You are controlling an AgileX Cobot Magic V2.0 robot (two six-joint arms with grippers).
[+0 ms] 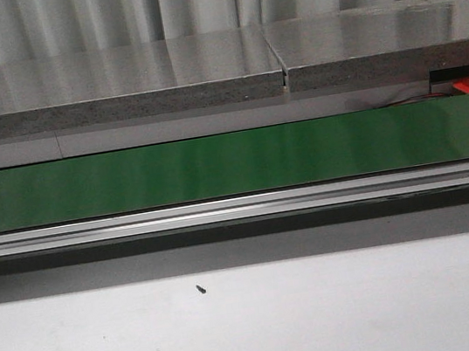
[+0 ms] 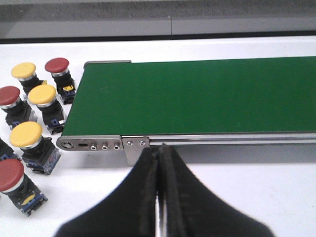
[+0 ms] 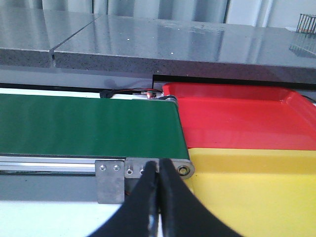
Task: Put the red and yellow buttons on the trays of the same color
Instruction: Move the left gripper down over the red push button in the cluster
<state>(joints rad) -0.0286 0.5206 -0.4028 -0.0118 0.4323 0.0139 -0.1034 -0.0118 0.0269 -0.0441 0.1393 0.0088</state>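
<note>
The green conveyor belt [image 1: 233, 164] spans the white bench [image 1: 258, 331], with the red tray [image 3: 237, 118] and yellow tray [image 3: 252, 187] side by side at the end near the right arm. At the other end, just beside the belt, sit the red buttons [image 2: 57, 65] and yellow buttons [image 2: 25, 135] — rigid and probably light, their smooth domed caps likely slippery, so the squarer black bodies look the surer hold. Both the left end effector [image 2: 159, 197] and the right end effector [image 3: 158, 197] have fingers pressed together, holding nothing.

Both tools [image 2: 159, 163] [image 3: 158, 170] have black, tapered, matte fingers.
</note>
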